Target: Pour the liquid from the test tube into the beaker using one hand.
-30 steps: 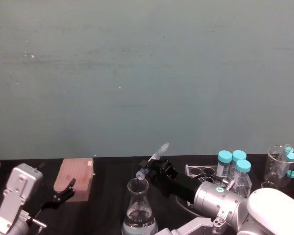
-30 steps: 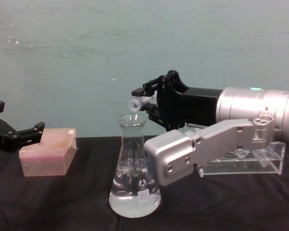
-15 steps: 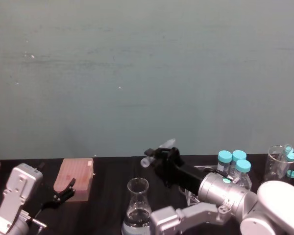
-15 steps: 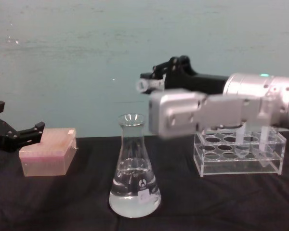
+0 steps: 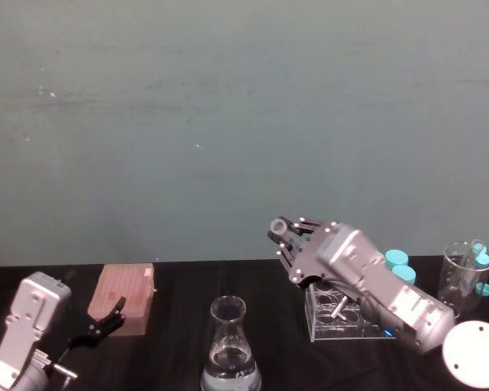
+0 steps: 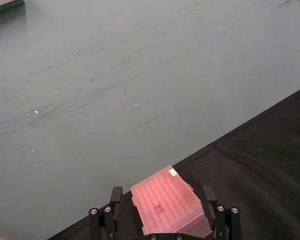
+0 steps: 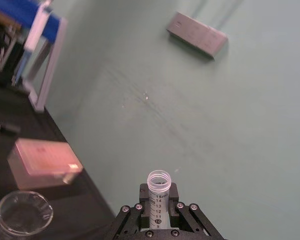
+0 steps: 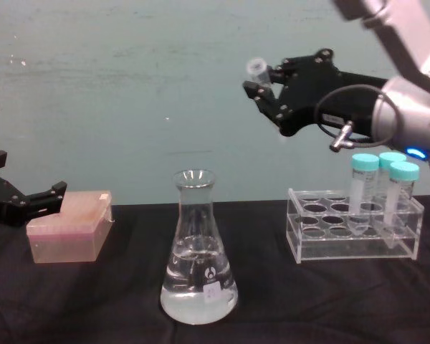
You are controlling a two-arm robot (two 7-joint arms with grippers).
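Since 0.5 s ago the right arm has swung up and back from the flask [image 8: 198, 251], and its silver forearm no longer blocks the rack [image 8: 355, 233] in chest view. Rack now in plain sight, right of flask, w/ teal-capped tubes [image 8: 363, 188] standing in it.

Right gripper [image 8: 267, 80] now well above flask and off to its right, not over the mouth. A sec ago it sat low w/ the tube's mouth just at the flask rim; half a sec ago it had lifted clear. Now higher still and further right.

Flask hasn't shifted: upright on the black table [image 8: 93, 301], clear liquid [image 8: 198, 297] pooled in its wide base, neck open.

Pink tip box [image 8: 68, 228] left of flask, same spot as before. Left gripper [image 8: 29, 202] parked just left of box, fingers apart, nothing in them; left wrist view shows the box [image 6: 169, 201] between its fingers [image 6: 113, 200], no contact visible. Unmoved.

Tube [image 8: 256, 70] clamped in right gripper's closed jaws, tilted, open mouth up and toward flask side. Right wrist view: tube [image 7: 158, 196] sticks out between the fingers [image 7: 129, 216], graduations visible, mouth open. Can't tell if any liquid left in it. Head view: gripper [image 5: 287, 238] w/ tube [image 5: 278, 226] up right of flask [image 5: 230, 346].
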